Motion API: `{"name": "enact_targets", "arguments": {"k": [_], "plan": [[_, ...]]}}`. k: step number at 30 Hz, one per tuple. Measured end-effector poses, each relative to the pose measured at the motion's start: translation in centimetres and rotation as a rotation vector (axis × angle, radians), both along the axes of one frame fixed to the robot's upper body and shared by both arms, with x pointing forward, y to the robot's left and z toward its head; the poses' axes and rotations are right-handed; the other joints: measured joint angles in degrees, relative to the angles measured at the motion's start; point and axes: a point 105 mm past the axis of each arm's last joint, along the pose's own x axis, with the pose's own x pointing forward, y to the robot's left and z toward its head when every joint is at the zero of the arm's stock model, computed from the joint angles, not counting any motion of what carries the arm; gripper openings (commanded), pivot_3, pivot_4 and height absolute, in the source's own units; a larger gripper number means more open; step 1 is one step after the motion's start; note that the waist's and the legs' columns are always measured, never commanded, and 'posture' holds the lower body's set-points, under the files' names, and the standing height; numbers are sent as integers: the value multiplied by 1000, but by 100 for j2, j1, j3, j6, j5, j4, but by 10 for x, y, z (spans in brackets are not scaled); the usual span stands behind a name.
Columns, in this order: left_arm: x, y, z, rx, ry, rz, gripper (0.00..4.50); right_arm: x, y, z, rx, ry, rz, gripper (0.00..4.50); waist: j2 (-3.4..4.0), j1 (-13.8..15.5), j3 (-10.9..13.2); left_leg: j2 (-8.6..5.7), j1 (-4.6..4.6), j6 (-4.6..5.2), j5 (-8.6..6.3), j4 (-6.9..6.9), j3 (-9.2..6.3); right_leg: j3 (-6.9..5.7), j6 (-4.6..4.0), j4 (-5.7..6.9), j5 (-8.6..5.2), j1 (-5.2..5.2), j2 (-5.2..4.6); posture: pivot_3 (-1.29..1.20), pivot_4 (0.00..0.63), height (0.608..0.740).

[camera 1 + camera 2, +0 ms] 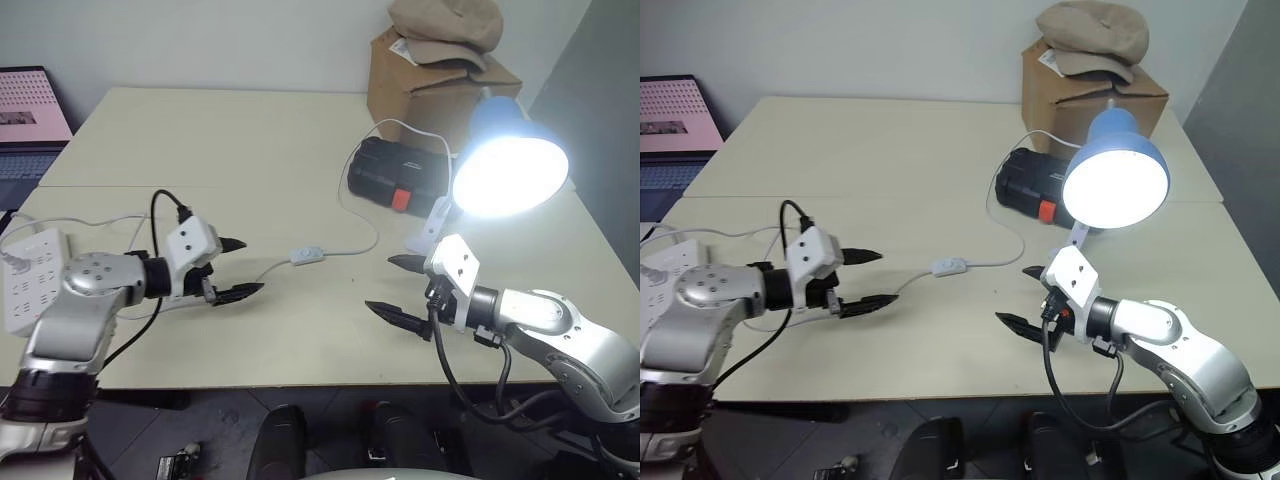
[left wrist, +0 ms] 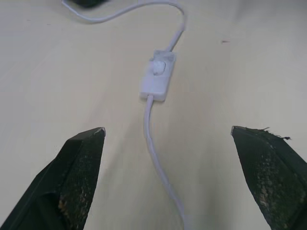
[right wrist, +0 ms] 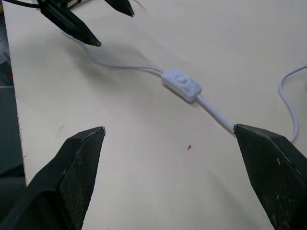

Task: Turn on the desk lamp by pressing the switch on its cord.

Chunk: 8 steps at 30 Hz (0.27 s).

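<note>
Since the desk lamp (image 1: 508,170) already glows, looks like nothing left but backing off. From the head views: switch (image 1: 307,255) flat on the table (image 1: 200,140), between both sets of tips, nearer the left gripper (image 1: 238,268), fingers wide apart, empty. Left wrist: switch dead ahead of the fingers, long axis along the cord (image 2: 156,158). Right wrist: right gripper (image 3: 172,182) spread too, switch ahead, lying crosswise. No containers holding anything.

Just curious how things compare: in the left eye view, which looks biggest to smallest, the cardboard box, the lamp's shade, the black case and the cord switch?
1. cardboard box
2. lamp's shade, nearly alike; it sits nearer, so unsure
3. black case
4. cord switch
</note>
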Motion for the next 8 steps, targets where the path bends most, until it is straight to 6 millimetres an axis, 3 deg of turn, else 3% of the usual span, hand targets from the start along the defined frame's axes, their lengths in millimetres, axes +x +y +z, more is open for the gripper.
{"name": "enact_targets", "arguments": {"k": [3,6,8], "plan": [[-27,23,-4,-18,12,145,4388,5,-24,3,-23,-34,7,4500,0,-2,0,-1,0,0,-1,-1,5,5,0,-6,0,1,-3,0,150,740],[-44,32,-7,-45,42,230,4388,16,-53,3,-66,-47,-25,4500,-2,28,0,0,0,0,0,-1,-3,-8,-4,-2,-3,0,-2,0,150,740],[-48,29,-4,-48,38,227,4388,16,-53,4,-63,-60,6,4500,0,75,1,1,5,-1,0,-1,-9,-13,-8,6,-4,0,-1,0,150,740]]}}
